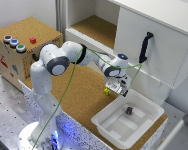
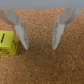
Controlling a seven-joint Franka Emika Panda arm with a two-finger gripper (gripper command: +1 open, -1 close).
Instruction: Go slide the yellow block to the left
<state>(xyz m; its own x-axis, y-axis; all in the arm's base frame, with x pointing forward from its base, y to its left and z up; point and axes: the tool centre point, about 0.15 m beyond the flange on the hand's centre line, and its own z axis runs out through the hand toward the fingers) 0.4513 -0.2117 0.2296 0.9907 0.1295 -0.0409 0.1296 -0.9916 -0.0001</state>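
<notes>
One yellow block (image 2: 7, 43) touching outside of a finger (image 2: 20, 34); gripper (image 2: 39, 46) jaws spread wide, holding nothing, low over cork table (image 1: 84, 95).

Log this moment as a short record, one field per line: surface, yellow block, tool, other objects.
surface: cork-topped table
yellow block: yellow block resting on the cork, outside the tool's fingers, next to one fingertip
tool: tool open, nothing between the fingers, low over the cork
tray: white tray at the table end on the exterior view's right, holding a small dark block
box: cork-topped box on the exterior view's left with round buttons and a red cube
cabinet: white door with black handle
</notes>
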